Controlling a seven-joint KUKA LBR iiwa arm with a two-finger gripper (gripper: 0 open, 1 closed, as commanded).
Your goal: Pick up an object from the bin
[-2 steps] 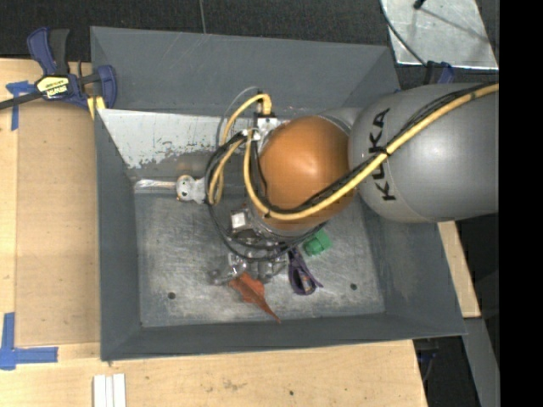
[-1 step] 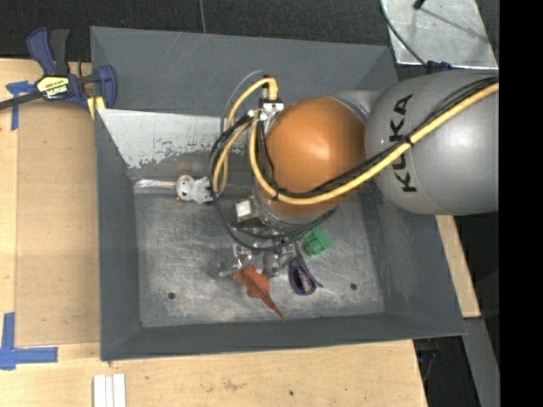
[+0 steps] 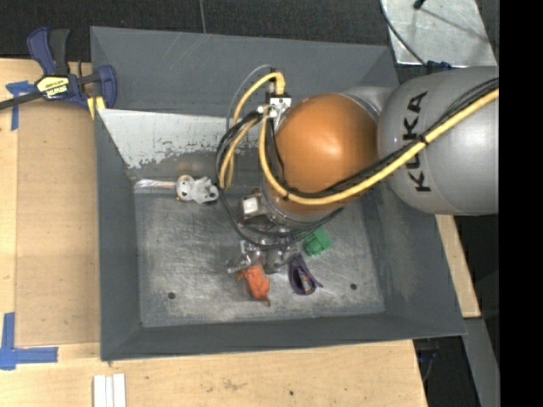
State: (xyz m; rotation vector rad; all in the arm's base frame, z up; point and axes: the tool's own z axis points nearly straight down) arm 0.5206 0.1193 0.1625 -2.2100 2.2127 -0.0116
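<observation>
A grey arm (image 3: 441,142) reaches in from the right and bends down, its orange wrist cover (image 3: 327,147) above the bin (image 3: 119,253). Its jaws sit low over a small orange object (image 3: 257,284) at the floor's front centre. I cannot tell whether they are apart or together. A purple object (image 3: 301,276) and a green object (image 3: 316,242) lie just beside.

A white piece (image 3: 197,191) lies on the floor of the bin (image 3: 116,253), close to the back wall and toward the left. A green piece (image 3: 317,242) sits right of the floor's middle. A purple loop (image 3: 301,278) lies just in front of it, near the front edge.
</observation>
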